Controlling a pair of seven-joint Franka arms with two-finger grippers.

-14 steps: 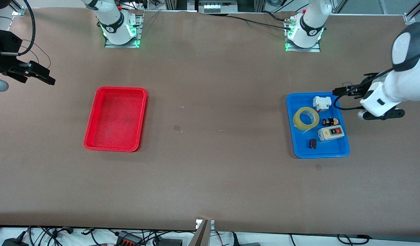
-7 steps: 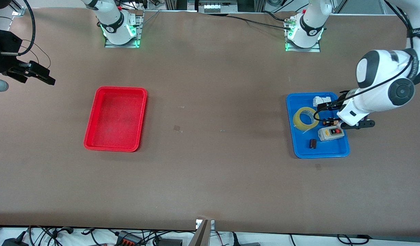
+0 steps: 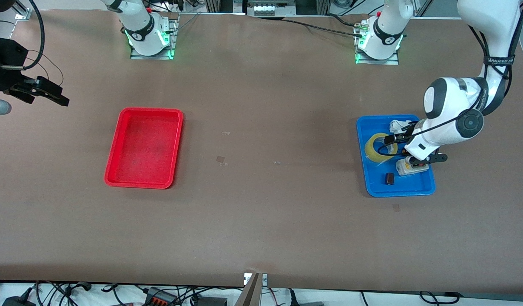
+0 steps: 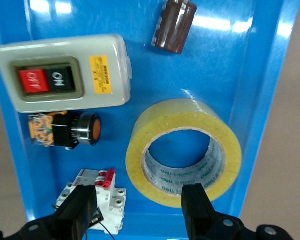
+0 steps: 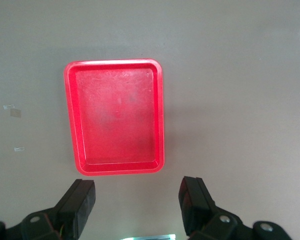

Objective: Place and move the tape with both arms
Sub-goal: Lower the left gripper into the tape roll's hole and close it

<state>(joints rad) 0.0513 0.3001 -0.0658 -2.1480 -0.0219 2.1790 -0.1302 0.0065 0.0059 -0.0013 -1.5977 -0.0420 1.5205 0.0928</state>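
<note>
A wide brown table (image 3: 261, 221) with cables (image 3: 74, 293) along its edge.

The counter (image 3: 261, 212) is plain brown. One tray (image 3: 144, 146) is solid red; the other tray (image 4: 264, 75) is solid blue. The tape (image 4: 185, 152) is translucent yellow, with dark printed lettering on its pale inner face. The switch box (image 4: 65, 72) is light grey, with one red button, one black button and a yellow label. The cylinder (image 4: 174, 25) is dark brown. The breaker (image 4: 97, 197) is white with red levers. Both arms are white with dark grey joints; each claw is black.
</note>
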